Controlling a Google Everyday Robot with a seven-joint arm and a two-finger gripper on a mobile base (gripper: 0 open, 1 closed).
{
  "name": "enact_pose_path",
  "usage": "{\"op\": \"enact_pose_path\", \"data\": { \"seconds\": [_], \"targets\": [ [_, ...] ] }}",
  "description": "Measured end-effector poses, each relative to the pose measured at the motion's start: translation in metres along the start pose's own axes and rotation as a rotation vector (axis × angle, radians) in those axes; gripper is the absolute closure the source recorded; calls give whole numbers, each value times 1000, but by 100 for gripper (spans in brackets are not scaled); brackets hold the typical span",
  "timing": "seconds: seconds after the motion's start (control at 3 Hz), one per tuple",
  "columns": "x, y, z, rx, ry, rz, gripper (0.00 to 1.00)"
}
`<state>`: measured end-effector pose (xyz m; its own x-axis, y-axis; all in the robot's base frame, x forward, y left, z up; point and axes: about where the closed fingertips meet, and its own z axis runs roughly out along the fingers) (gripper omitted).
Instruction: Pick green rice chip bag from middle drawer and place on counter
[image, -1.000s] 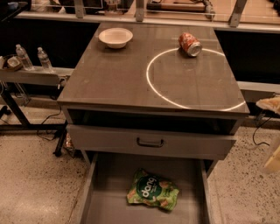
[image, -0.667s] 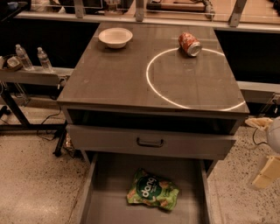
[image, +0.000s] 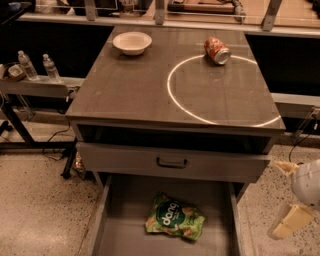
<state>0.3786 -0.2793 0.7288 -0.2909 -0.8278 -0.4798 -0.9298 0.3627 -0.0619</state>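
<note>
The green rice chip bag (image: 175, 219) lies flat on the floor of the open middle drawer (image: 125, 215), right of its centre, with the "dang" logo facing up. The counter (image: 125, 90) with the white circle ring is above it. My gripper (image: 288, 196) is at the right edge of the view, outside the drawer and right of the cabinet. Its two tan fingers (image: 292, 222) are spread apart with nothing between them. It is well apart from the bag.
A white bowl (image: 132, 42) sits at the counter's back left. A red-orange soda can (image: 217, 50) lies on the ring's far edge. The closed drawer front with a dark handle (image: 172, 162) overhangs the open drawer. Water bottles (image: 27, 65) stand on the left side shelf.
My gripper has come into view from the right edge and moved further left. The bag, can and bowl have not moved.
</note>
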Motion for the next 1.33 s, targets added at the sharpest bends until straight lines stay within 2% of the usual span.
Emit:
{"op": "enact_pose_path", "data": {
  "seconds": [0.33, 0.67, 1.0, 1.33],
  "targets": [
    [21, 30, 82, -58, -65, 34, 0],
    [26, 41, 133, -78, -120, 53, 0],
    [25, 41, 133, -78, -120, 53, 0],
    [15, 45, 165, -81, -172, 81, 0]
  ]
}}
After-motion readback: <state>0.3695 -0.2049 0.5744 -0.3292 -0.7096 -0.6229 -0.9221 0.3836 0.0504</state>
